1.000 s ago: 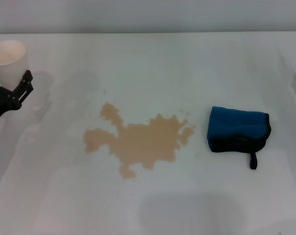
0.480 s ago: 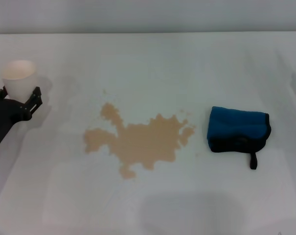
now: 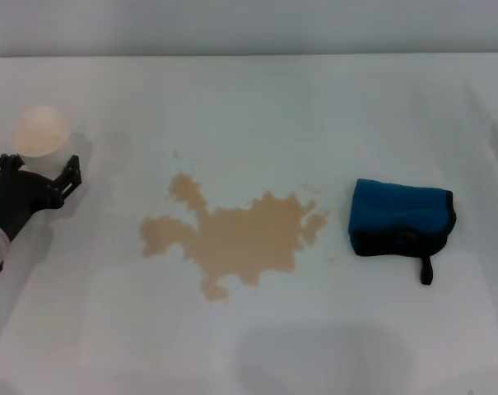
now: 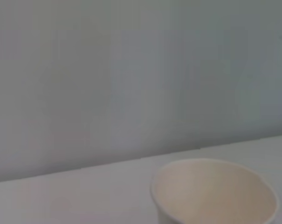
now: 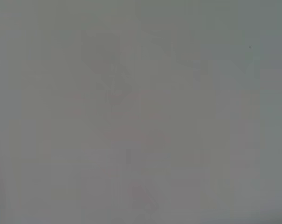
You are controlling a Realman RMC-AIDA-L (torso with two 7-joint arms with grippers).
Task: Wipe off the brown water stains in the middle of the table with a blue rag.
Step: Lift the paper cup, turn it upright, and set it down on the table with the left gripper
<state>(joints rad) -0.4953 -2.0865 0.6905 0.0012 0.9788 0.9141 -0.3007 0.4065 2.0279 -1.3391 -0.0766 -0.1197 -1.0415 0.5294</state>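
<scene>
Head view | left claw (image 3: 36, 174) apparently holds cup (image 3: 40, 132) | blue rag (image 3: 402, 218) far right

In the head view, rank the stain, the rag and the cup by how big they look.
1. brown water stains, clearly widest.
2. blue rag.
3. white paper cup, smallest, at the left gripper; it sits farther back, so its real size is unsure.
</scene>
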